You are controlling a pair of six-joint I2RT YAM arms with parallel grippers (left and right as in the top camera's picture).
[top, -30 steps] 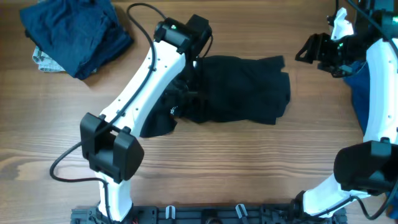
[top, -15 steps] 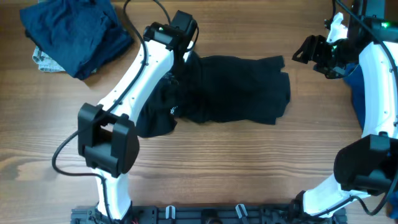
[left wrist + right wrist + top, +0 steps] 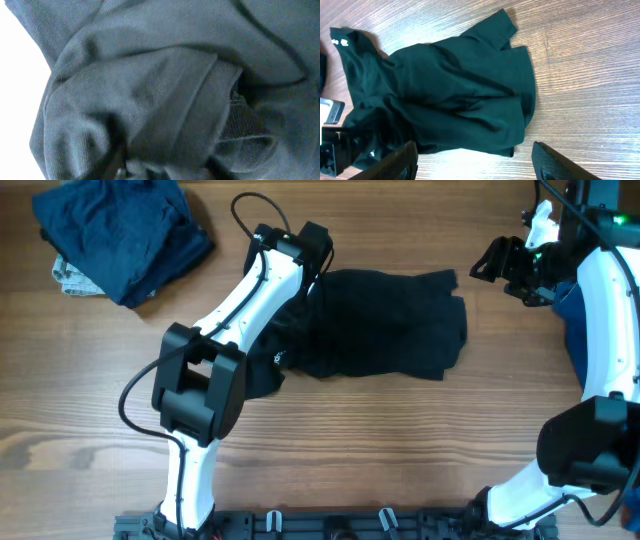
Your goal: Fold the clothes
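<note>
My left hand (image 3: 308, 272) has moved back onto the left part of the black shirt (image 3: 390, 325), which lies crumpled in the middle of the tabletop (image 3: 400, 440); I cannot tell if it grasps cloth, my right hand (image 3: 477, 162) waits released, so I judge the folding is only starting.

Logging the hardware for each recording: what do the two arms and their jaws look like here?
Both the left arm and right arm have white tubular links joined by chunky black joint housings. A thin black cable loops beside the left arm's base. The right gripper has black jaws with rounded tips.
</note>
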